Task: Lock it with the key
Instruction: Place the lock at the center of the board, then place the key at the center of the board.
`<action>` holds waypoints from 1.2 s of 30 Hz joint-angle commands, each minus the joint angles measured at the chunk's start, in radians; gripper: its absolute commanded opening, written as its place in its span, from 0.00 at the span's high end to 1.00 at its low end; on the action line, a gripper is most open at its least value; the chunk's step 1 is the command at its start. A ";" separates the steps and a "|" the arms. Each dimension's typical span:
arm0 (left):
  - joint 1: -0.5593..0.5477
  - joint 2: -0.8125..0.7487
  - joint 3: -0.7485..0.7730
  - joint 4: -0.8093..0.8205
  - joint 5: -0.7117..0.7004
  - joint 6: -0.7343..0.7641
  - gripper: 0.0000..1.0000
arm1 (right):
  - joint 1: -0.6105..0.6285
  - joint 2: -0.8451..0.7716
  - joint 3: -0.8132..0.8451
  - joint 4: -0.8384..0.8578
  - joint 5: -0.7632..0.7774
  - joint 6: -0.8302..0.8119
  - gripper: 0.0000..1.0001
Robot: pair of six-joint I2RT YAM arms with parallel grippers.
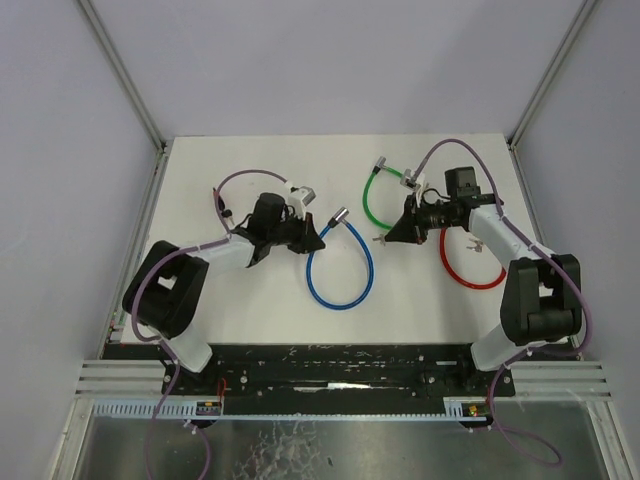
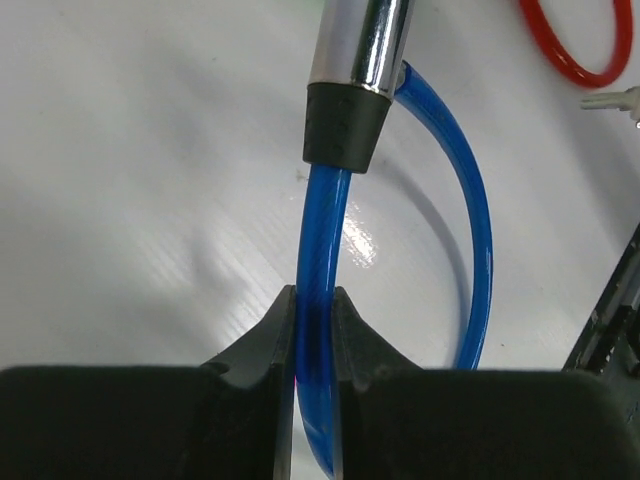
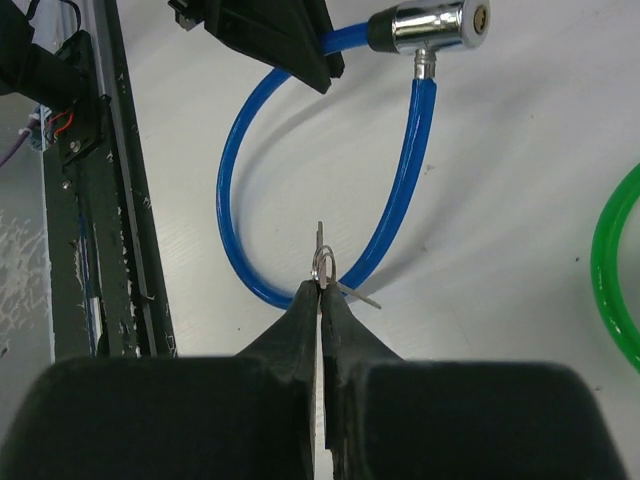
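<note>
The blue cable lock (image 1: 340, 272) lies looped mid-table, its chrome lock head (image 3: 430, 27) showing a keyhole at its end. My left gripper (image 2: 315, 295) is shut on the blue cable (image 2: 322, 230) just behind the head (image 2: 355, 60). To the right of the loop, my right gripper (image 3: 321, 285) is shut on a small key ring. One key (image 3: 319, 238) points forward past the fingertips and a second hangs off to the right. In the top view the left gripper (image 1: 318, 238) and right gripper (image 1: 390, 236) face each other across the loop.
A green cable lock (image 1: 374, 198) lies behind the right gripper and a red cable lock (image 1: 470, 266) beside the right arm. The black base rail (image 3: 95, 200) runs along the near table edge. Purple arm cables arc over the back of the table.
</note>
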 commanded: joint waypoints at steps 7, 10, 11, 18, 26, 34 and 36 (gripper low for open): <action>0.009 0.052 0.006 0.054 -0.245 -0.057 0.83 | 0.003 0.092 0.043 0.048 0.027 0.120 1.00; 0.010 0.044 -0.008 0.044 -0.294 -0.041 0.73 | 0.003 0.105 0.047 0.045 0.035 0.122 1.00; 0.010 0.035 -0.013 0.039 -0.312 -0.035 0.70 | 0.003 0.106 0.047 0.045 0.035 0.121 1.00; 0.009 -0.061 -0.058 0.022 -0.393 0.003 0.60 | 0.008 0.168 0.057 0.025 0.054 0.103 1.00; 0.011 -0.346 -0.237 0.217 -0.367 0.010 0.55 | 0.041 0.206 0.068 0.006 0.110 0.092 1.00; 0.016 -0.670 -0.437 0.442 -0.367 -0.068 0.08 | 0.074 0.256 0.087 -0.011 0.168 0.090 1.00; 0.016 -0.723 -0.466 0.465 -0.369 -0.089 0.01 | 0.084 0.273 0.092 -0.019 0.185 0.090 0.99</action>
